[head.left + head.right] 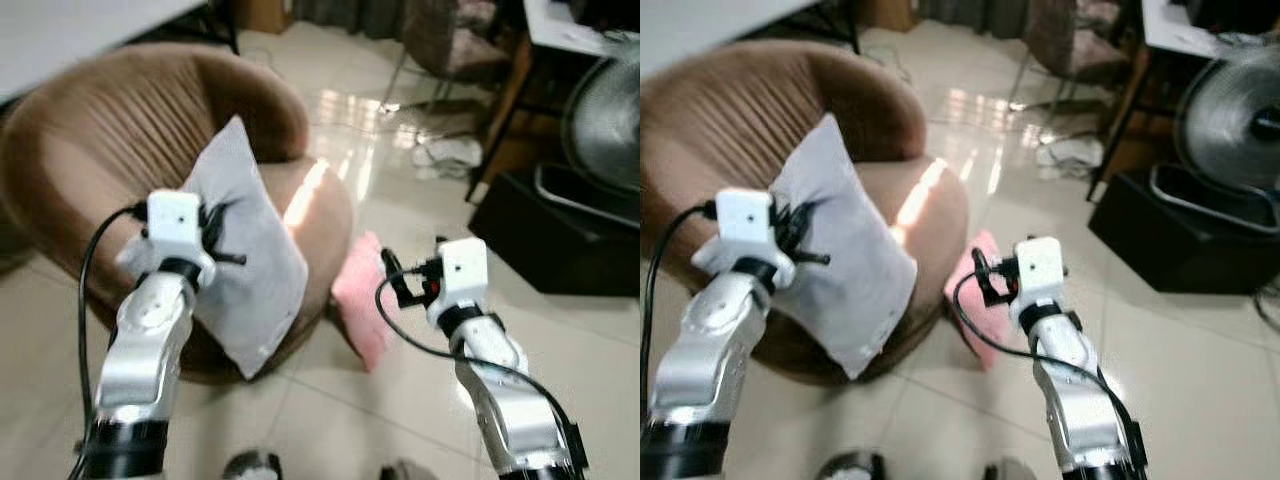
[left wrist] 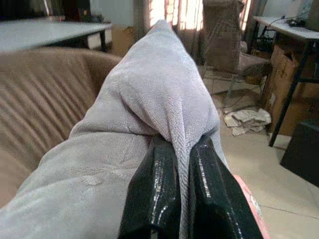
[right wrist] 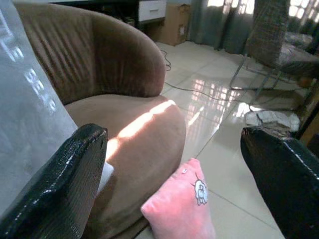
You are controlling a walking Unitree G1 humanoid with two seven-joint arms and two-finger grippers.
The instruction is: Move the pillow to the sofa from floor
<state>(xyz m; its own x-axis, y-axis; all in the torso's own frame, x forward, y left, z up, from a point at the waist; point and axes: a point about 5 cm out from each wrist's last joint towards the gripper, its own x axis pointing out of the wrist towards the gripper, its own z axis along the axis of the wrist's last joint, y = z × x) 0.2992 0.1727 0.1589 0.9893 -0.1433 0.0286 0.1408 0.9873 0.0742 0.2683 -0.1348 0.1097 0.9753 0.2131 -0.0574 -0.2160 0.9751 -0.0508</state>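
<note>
Brown round sofa (image 1: pixel 120 110): fills the upper left of the frame in the head views, its curved ribbed back behind a seat cushion streaked with sunlight.

Tiled floor (image 1: pixel 400 160): glossy, pale, reflecting window light through the centre and right of the frame.

Background items: a fan (image 1: pixel 605 125) at the upper right edge and a dark box (image 1: pixel 560 235) below it; a chair (image 1: pixel 450 40) at top centre; crumpled cloth (image 1: pixel 445 152) on the tiles near it.

Grey pillow (image 1: pixel 245 255): centre left, held up on edge in front of the sofa seat, its lower corner hanging past the seat's front rim. It is off the floor but not yet resting on the cushion.

Pink pillow (image 1: pixel 360 295): centre of the frame, on the floor, leaning against the sofa's base.

Left end effector (image 2: pixel 182 194): clenched on a fold at the grey pillow's edge, the cloth pinched between both black fingers.

Right end effector (image 1: pixel 398 280): released, fingers spread wide, hanging just above the pink pillow and touching nothing.

Risk: the hold is a thin pinch of loose cover, so the fabric could slide out and drop the pillow. Released where it hangs now, over the rim, the pillow would likely tip back to the floor.
</note>
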